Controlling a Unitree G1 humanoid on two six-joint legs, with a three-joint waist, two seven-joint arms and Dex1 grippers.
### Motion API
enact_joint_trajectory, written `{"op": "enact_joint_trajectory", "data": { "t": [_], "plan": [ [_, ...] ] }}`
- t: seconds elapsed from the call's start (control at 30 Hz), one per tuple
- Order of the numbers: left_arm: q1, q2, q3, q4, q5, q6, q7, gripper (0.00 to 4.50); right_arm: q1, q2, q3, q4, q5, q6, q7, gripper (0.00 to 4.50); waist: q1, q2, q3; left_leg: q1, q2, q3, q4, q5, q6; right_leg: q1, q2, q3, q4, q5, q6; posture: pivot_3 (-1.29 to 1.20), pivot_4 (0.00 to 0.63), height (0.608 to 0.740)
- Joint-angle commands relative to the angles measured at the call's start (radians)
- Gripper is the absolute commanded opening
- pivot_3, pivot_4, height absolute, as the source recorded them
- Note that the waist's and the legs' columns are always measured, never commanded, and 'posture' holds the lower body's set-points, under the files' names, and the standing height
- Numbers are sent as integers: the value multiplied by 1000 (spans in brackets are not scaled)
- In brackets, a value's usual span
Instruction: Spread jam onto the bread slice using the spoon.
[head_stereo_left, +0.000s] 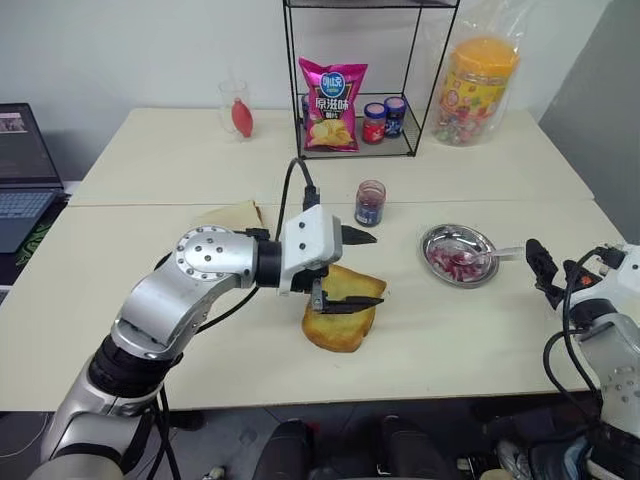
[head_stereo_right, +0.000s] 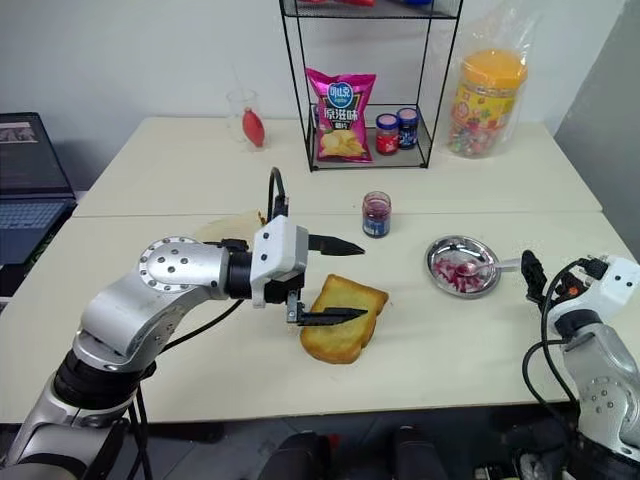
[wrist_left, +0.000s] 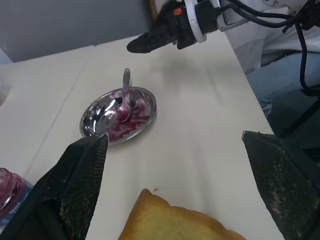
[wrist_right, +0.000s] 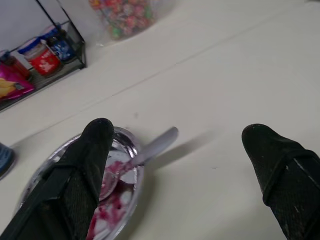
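The bread slice (head_stereo_left: 340, 312), golden with a brown crust, lies on the table near its front edge. My left gripper (head_stereo_left: 358, 270) hovers open well above the slice's far edge, pointing right with nothing between its fingers (wrist_left: 82, 182). A small glass jar of jam (head_stereo_left: 370, 204) stands behind it. To the right sits a round metal dish (head_stereo_left: 484, 239) smeared with jam (wrist_right: 112, 210). The spoon (head_stereo_left: 487, 257) rests in the dish with its handle (wrist_right: 156, 144) sticking out toward my right gripper (wrist_right: 177, 129). That gripper stands open and empty, just right of the dish.
A wire rack (head_stereo_left: 412, 90) at the back holds a pink chips bag (head_stereo_left: 333, 105) and two lidded jars (head_stereo_left: 385, 118). A candy jar (head_stereo_left: 478, 88) stands to its right and a glass (head_stereo_left: 238, 108) to its left. A laptop (head_stereo_left: 22, 180) is far left, and pale bread (head_stereo_left: 235, 213) lies behind my left arm.
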Motion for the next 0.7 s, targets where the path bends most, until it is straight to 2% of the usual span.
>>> {"op": "enact_joint_trajectory", "data": {
  "t": [0.03,0.33,0.7],
  "plan": [
    [-14,-10,-4,-23,10,8,0,4462,-99,-17,-73,116,83,-4,1,4500,-1,2,1,0,0,1,0,0,0,0,0,0,0,0,0,0,150,740],
    [1,-34,-13,-67,16,29,26,4462,-209,-37,-62,326,133,19,40,4500,-1,4,2,0,1,-1,0,0,0,0,2,1,1,0,0,0,150,740],
    [-19,-52,-18,-57,27,41,24,4462,-263,-38,-20,402,137,15,105,4500,-1,4,2,0,1,-1,0,0,0,0,2,1,1,0,0,0,150,740]
  ]
}}
